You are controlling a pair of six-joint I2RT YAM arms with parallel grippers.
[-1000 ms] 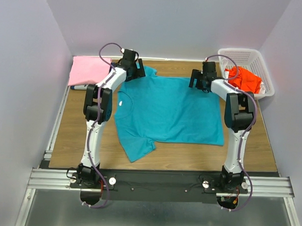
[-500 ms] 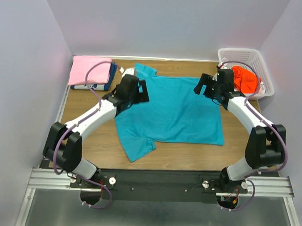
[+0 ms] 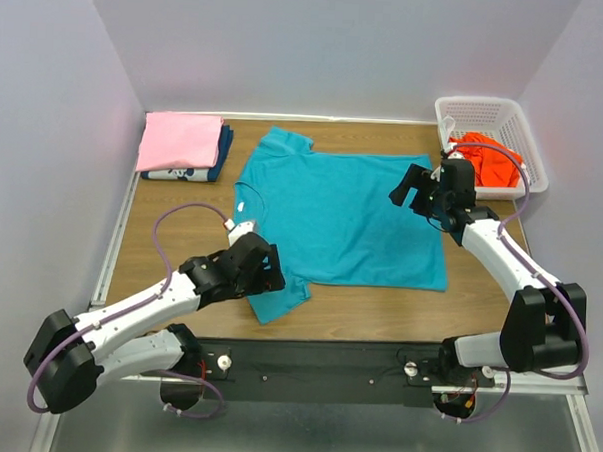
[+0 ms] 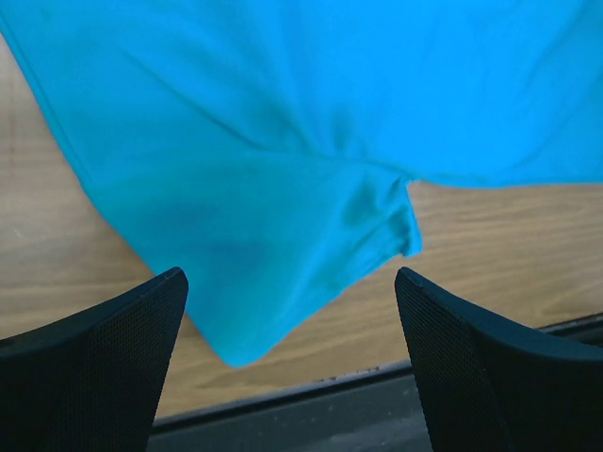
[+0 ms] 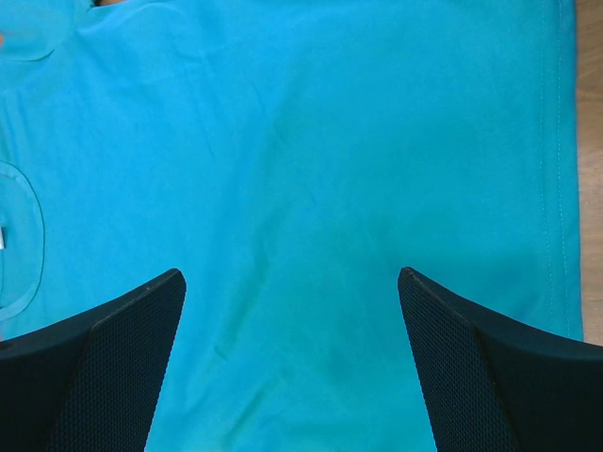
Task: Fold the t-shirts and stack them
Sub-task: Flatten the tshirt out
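Teal shirt (image 3: 342, 218) lies flat mid-table (image 3: 181, 231), likely laid out for folding. Left gripper (image 3: 265, 269), jaws apart, hovers over the front-edge sleeve, probably to pinch it. Right gripper (image 3: 415, 186), jaws apart, hovers over the shirt's right side. Pink shirt (image 3: 180, 141) is stacked in the far-left corner. Orange shirt (image 3: 490, 159) sits in the basket (image 3: 487, 106).

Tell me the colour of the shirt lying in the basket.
The shirt is orange-red; the top view shows it best.

Left arm (image 3: 143, 307) lies low, left fingers (image 4: 94, 367) apart; right arm (image 3: 501, 250) extended, right fingers (image 5: 490, 367) apart.
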